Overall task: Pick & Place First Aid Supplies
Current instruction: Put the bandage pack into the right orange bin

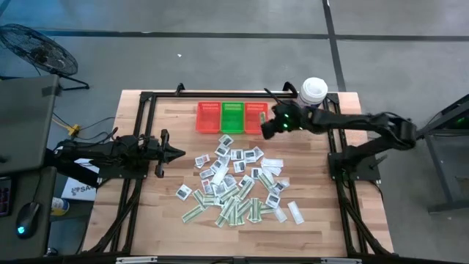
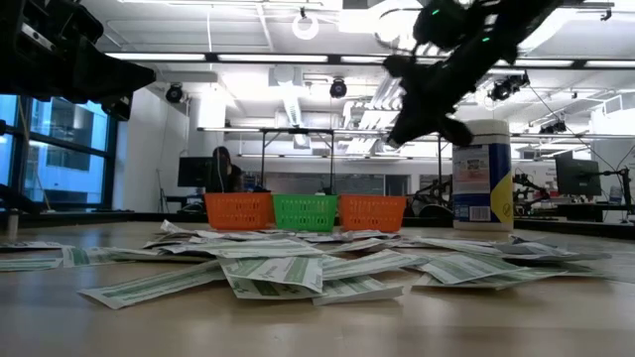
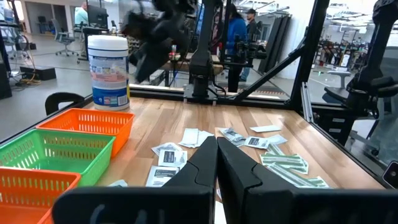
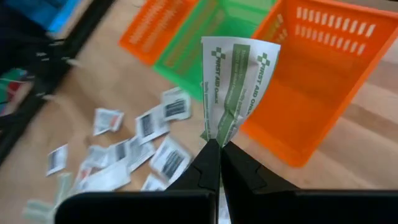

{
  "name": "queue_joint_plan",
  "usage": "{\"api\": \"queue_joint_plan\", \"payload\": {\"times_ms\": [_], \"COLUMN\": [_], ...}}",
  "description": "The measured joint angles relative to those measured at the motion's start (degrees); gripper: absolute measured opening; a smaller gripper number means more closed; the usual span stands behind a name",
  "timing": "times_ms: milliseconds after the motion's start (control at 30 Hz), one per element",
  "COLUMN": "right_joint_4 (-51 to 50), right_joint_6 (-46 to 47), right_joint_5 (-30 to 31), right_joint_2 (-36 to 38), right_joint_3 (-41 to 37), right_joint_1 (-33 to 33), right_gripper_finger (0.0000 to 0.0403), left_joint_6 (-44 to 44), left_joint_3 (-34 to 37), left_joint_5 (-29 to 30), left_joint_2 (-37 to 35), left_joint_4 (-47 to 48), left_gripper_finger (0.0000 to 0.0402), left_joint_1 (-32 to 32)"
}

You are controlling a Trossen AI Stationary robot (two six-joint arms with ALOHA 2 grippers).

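Observation:
The first aid supplies (image 1: 234, 183) lie scattered on the wooden table as flat white and green-and-white packets. My right gripper (image 4: 219, 149) is shut on one green-and-white packet (image 4: 235, 81). In the high view it (image 1: 268, 129) hovers by the near edge of the right orange basket (image 1: 256, 117). That basket stands in a row with a green basket (image 1: 233, 117) and another orange one (image 1: 208, 117) at the far side. My left gripper (image 1: 178, 152) waits shut at the table's left, level and holding nothing. My right gripper pinches one narrow end of the packet (image 4: 217, 134) between its two fingertips. The fingers slant down from the table's right side. The packet sticks out beyond them, bowed along its length. It is lifted clear over the rims of the green basket (image 4: 205, 43) and the orange basket (image 4: 323, 68).
A white tub with a blue label (image 1: 314, 91) stands at the far right, behind the right arm. A black frame (image 1: 146, 103) runs along the table's edges. Bare wood lies between the pile and the baskets and near the front edge.

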State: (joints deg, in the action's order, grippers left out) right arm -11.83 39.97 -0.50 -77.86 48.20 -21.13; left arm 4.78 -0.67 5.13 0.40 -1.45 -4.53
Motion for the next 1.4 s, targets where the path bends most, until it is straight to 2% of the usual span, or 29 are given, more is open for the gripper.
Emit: {"api": "queue_joint_plan", "payload": {"times_ms": [300,600,767,1133,1300,1400], "right_joint_4": [-4.57,-8.83,-9.43,-9.39,-8.5,-8.04], "right_joint_6": [-0.12,2.51,2.69,4.78,5.03,5.02], "right_joint_5": [0.18,0.22,0.92,-0.81,-1.27,0.5], "right_joint_2": [-15.29,-20.84,-20.86,-20.86,-20.86,-20.45], "right_joint_3": [11.38,14.3,14.3,14.3,14.3,14.3], "right_joint_1": [-4.44,-5.54,-5.52,-5.52,-5.52,-5.49], "right_gripper_finger": [0.0,0.0006,0.0041,0.0153,0.0185,0.0198], "left_joint_6": [0.0,0.02,0.02,0.01,0.0,0.0], "left_joint_3": [0.0,0.0,0.0,0.0,0.0,0.0], "left_joint_5": [0.0,0.0,0.0,0.0,0.0,0.0], "left_joint_2": [0.0,0.0,0.0,-0.01,-0.02,-0.01], "left_joint_4": [-0.02,-0.01,-0.01,-0.02,0.0,0.0], "left_gripper_finger": [0.0001,0.0001,0.0001,0.0001,0.0001,0.0001], "left_joint_1": [0.02,0.0,0.0,0.01,0.0,0.0]}}
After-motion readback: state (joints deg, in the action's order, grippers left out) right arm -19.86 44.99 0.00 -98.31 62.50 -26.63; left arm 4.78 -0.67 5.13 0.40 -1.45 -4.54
